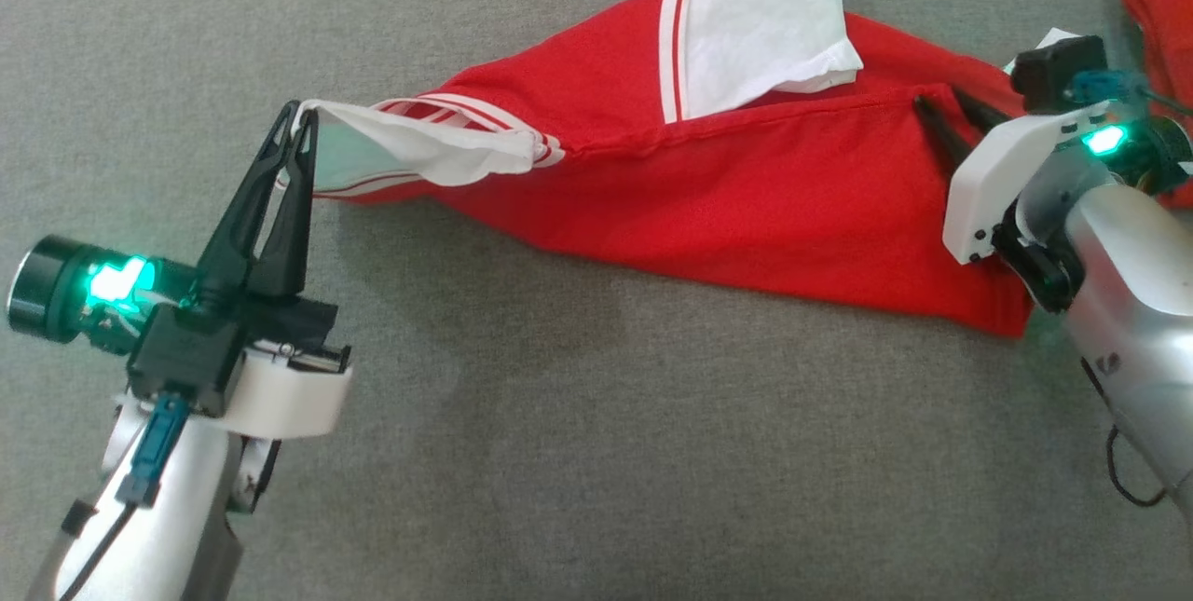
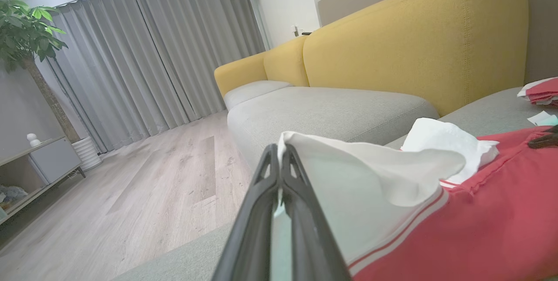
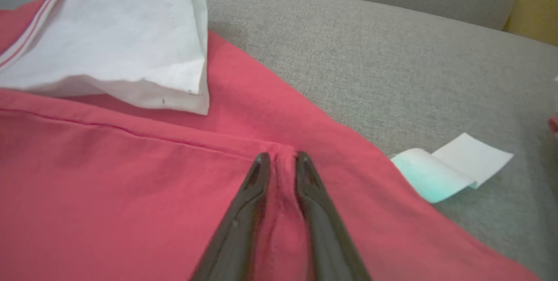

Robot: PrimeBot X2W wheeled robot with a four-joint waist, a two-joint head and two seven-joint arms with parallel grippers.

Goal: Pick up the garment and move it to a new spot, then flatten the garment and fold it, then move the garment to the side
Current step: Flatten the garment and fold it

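Red garment [image 1: 746, 182] stretched over grey sofa seat [image 1: 559, 443], both grippers on it.
Head: left gripper [image 1: 298, 116] clamped on white sleeve end [image 1: 419, 149]; right gripper [image 1: 941, 107] on red cloth near garment's right end. Left wrist: fingers [image 2: 261, 211] fully closed, white cloth pinched at tips. Right wrist: fingers [image 3: 244, 215] narrowly apart, ridge of red fabric squeezed between; paper slip [image 3: 453, 165] just beside garment.

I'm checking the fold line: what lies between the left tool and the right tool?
In the head view, the red garment spans the whole stretch from left tool to right tool, with a white sleeve lying on top.
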